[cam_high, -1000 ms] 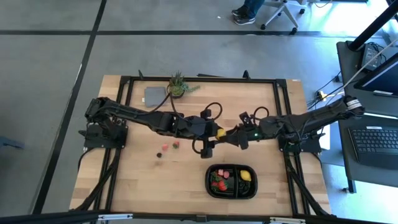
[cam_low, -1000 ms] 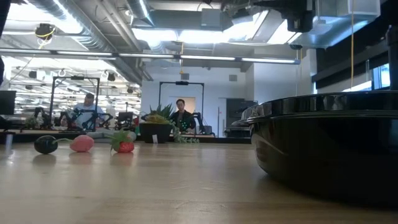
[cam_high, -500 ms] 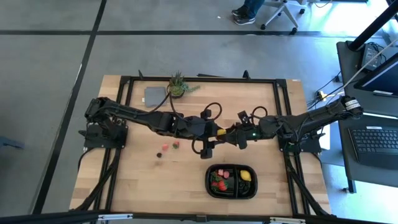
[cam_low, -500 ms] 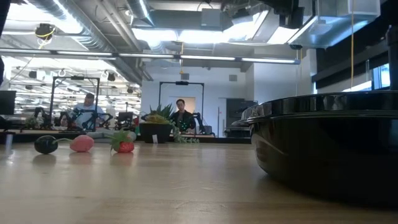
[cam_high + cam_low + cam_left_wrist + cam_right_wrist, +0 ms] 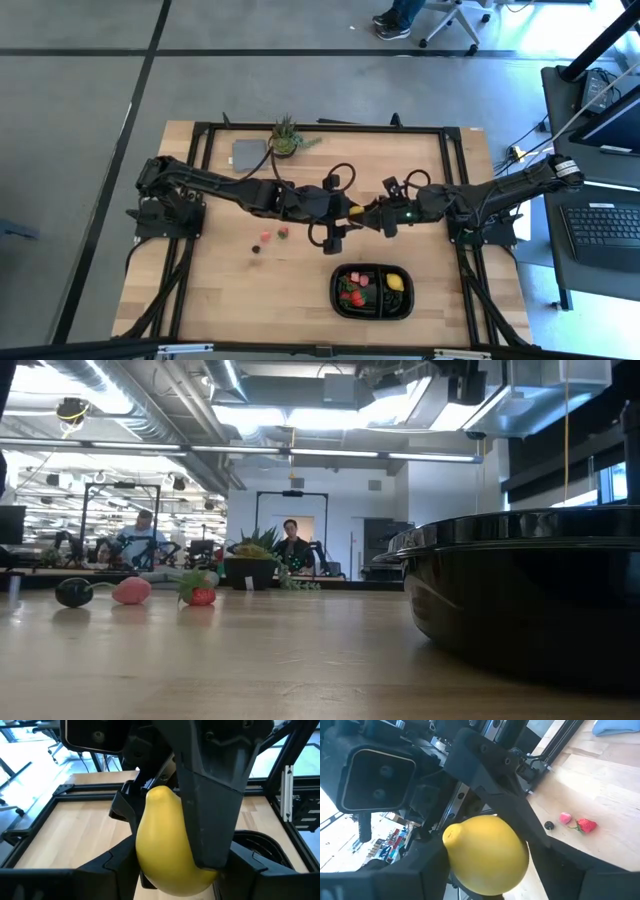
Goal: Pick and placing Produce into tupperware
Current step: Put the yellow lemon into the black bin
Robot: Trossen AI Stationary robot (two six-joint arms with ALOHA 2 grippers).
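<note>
Mid-table: lemon [image 5: 354,212] pinched between left gripper [image 5: 347,212] and right gripper [image 5: 364,214], left clamped on it, right still closing. Tray [image 5: 340,300] lies toward near edge, closer to right arm.

My left gripper [image 5: 348,212] and right gripper [image 5: 368,215] meet nose to nose at table centre, left arm reaching toward three o'clock, right toward nine, left gripper clamped, right still closing.

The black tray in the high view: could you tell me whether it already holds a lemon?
Yes, a yellow lemon lies at one end of the black tray, with red strawberries at the other end.
</note>
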